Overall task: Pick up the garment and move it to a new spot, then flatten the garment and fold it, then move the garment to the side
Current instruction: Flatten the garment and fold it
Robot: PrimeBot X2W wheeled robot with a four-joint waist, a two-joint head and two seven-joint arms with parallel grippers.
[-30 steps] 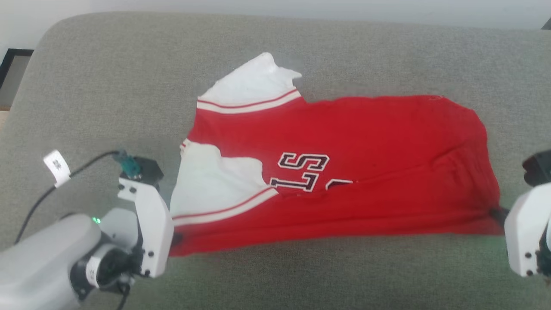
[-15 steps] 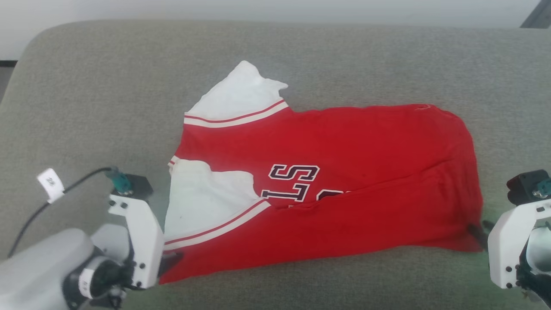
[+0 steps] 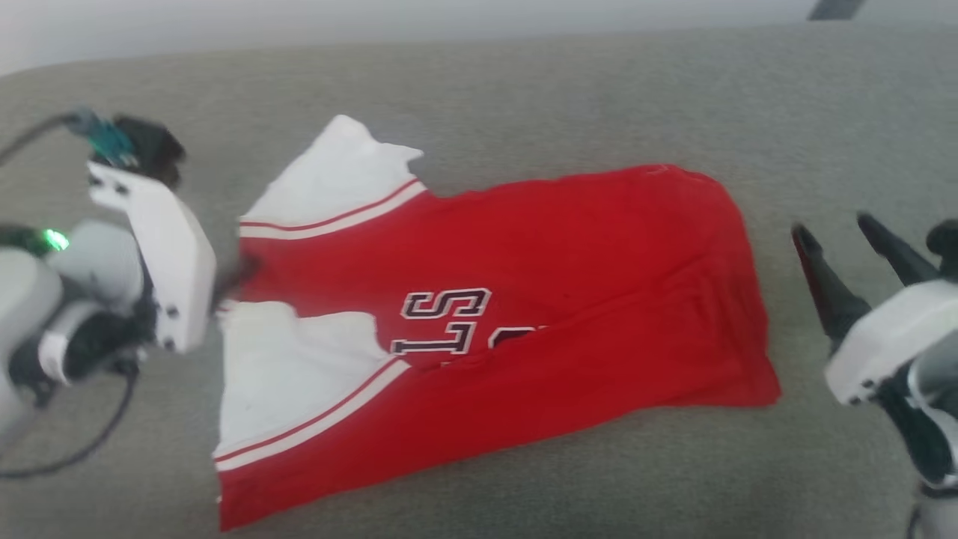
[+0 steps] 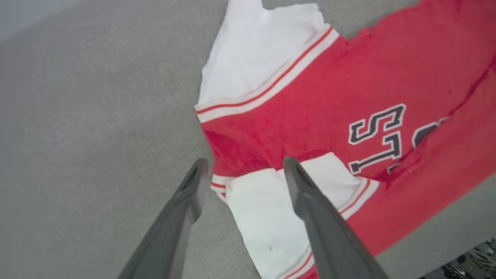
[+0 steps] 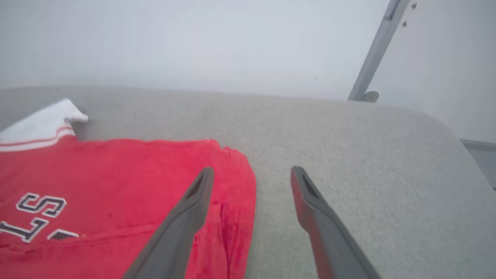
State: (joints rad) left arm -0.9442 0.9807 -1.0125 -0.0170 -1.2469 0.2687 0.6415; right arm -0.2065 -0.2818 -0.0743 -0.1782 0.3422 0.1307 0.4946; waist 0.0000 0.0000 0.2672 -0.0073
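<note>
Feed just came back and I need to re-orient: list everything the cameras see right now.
garment: one, red with white sleeves, lying on the cushion, near edge folded over the lettering
cushion: one, grey, under the garment
wall: one, pale, behind the cushion
pole: one, grey metal, slanting up behind the cushion's far right corner
left gripper: one, dark fingers, open, at the garment's sleeve end, holding nothing
right gripper: one, dark fingers, open, beside the hem end, apart from the cloth

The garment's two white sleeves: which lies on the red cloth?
The near sleeve, beside the lettering; the far sleeve juts onto the grey cushion.
</note>
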